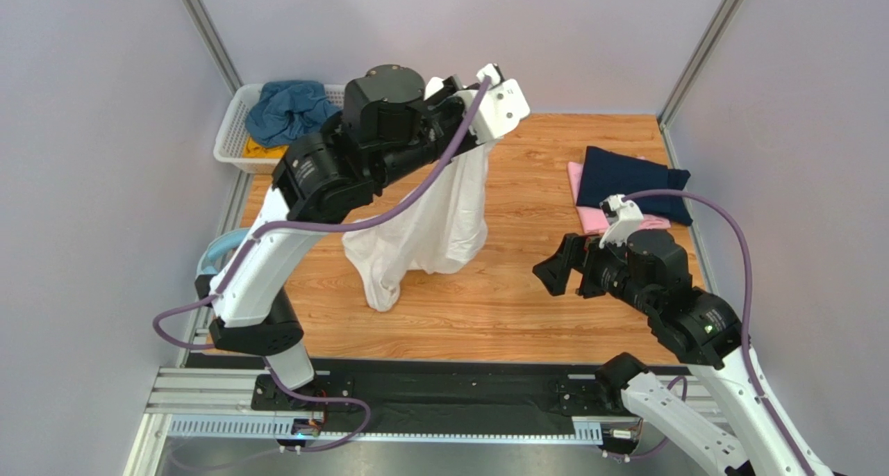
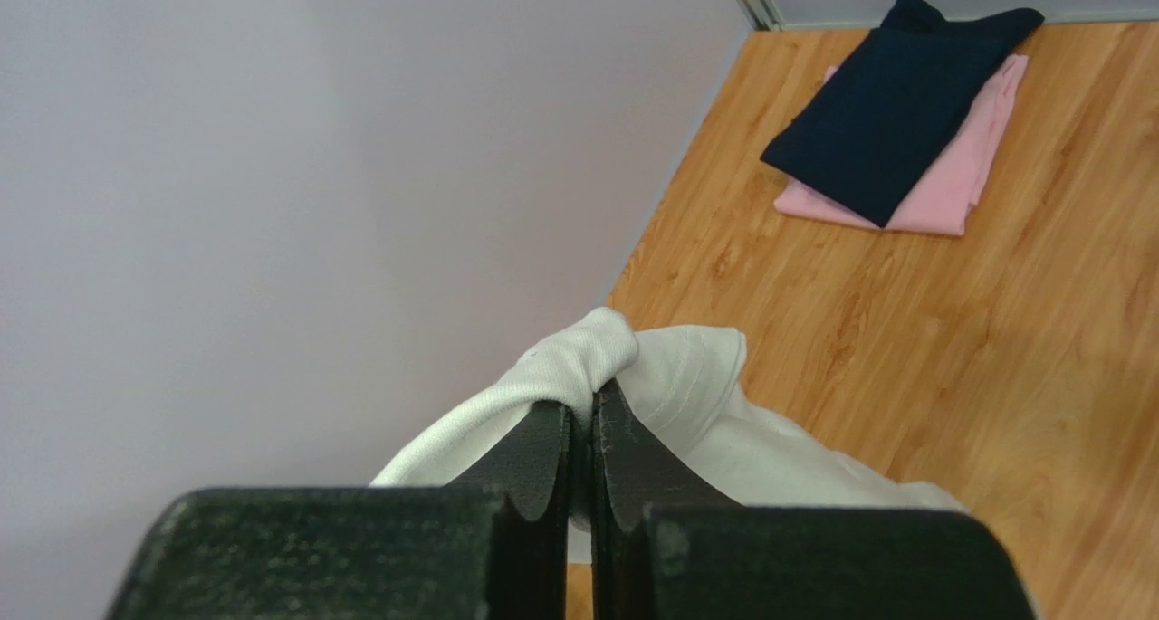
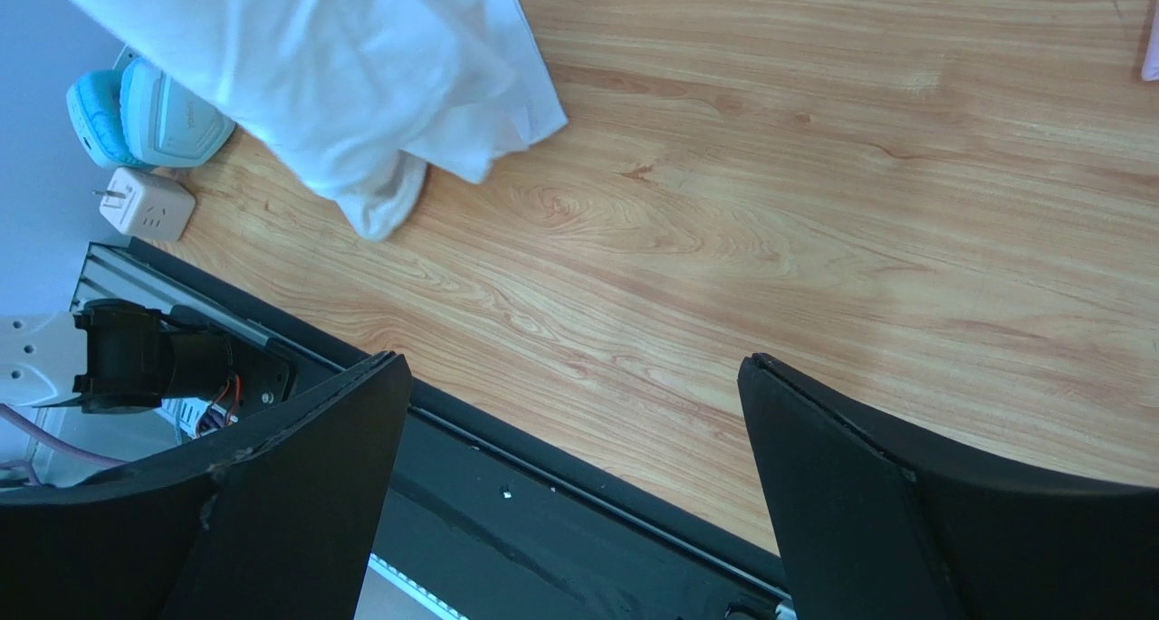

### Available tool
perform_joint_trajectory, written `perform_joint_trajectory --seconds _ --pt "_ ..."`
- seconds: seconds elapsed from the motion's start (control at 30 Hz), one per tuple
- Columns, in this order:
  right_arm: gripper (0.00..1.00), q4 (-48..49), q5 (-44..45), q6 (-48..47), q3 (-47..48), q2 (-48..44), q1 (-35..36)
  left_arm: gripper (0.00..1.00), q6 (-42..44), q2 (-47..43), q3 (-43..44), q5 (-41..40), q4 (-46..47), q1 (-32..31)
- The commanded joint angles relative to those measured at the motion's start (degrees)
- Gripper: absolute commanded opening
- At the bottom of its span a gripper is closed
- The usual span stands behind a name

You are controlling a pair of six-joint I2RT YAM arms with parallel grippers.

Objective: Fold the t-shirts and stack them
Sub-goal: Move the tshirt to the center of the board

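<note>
My left gripper (image 1: 482, 134) is raised high over the table and shut on the white t-shirt (image 1: 430, 221), which hangs down with its lower end clear of the wood. In the left wrist view the fingers pinch a bunched fold of the white cloth (image 2: 599, 362). A folded navy t-shirt (image 1: 631, 182) lies on a folded pink t-shirt (image 1: 586, 218) at the back right; both show in the left wrist view (image 2: 898, 97), pink beneath (image 2: 952, 172). My right gripper (image 1: 553, 273) is open and empty, above the table right of the white shirt (image 3: 340, 64).
A white slatted basket (image 1: 236, 142) at the back left holds a teal-blue t-shirt (image 1: 287, 106) and a yellow one (image 1: 261, 151). Light-blue headphones (image 3: 136, 111) and a white plug adapter (image 3: 143, 202) lie at the left edge. The black rail (image 1: 438, 387) runs along the front.
</note>
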Motion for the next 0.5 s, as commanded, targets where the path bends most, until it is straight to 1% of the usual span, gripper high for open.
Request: perform_joint_trajectory --seconds 0.0,0.03,0.07,0.1,0.17,0.2,0.27,0.33,0.37,0.43,0.47 --pt "0.99 -0.75 1.90 -0.85 3.27 -1.10 0.31 0.00 6.23 0.30 7.35 -1.90 13.18 -1.57" --pt "0.99 -0.75 1.90 -0.76 3.62 -1.18 0.31 0.00 7.20 1.87 7.89 -1.99 15.04 -2.01" --pt "0.99 -0.83 1.90 -0.76 3.71 -1.71 0.31 0.00 10.08 2.41 7.63 -1.90 17.41 -2.80" --pt "0.99 -1.01 2.25 -0.58 3.80 -1.89 0.31 0.00 11.68 2.94 7.37 -2.07 22.39 -4.38" --pt "0.99 -1.27 2.51 -0.50 4.06 -2.59 0.31 0.00 17.02 4.35 7.54 -2.16 27.43 -6.40" --pt "0.99 -1.45 2.86 -0.50 3.97 -2.85 0.22 0.00 18.71 4.61 8.15 -1.99 32.41 -7.28" --pt "0.99 -1.89 3.13 -0.49 3.89 -3.29 0.31 0.00 20.82 4.88 8.77 -1.03 36.57 -9.13" --pt "0.99 -2.06 3.22 -0.58 3.71 -3.47 0.31 0.00 22.59 4.09 8.60 -0.58 36.68 -10.10" --pt "0.99 -2.06 3.22 -0.58 3.45 -3.56 0.31 0.00 21.90 3.65 7.99 -0.93 33.72 -10.10" --pt "0.99 -1.63 3.04 -0.58 3.27 -3.82 0.31 0.00 17.07 0.68 5.97 -2.16 28.36 -10.10" --pt "0.99 -1.36 2.95 -0.41 3.18 -3.73 0.31 0.00 15.14 -0.99 1.70 -2.60 23.02 -10.19"
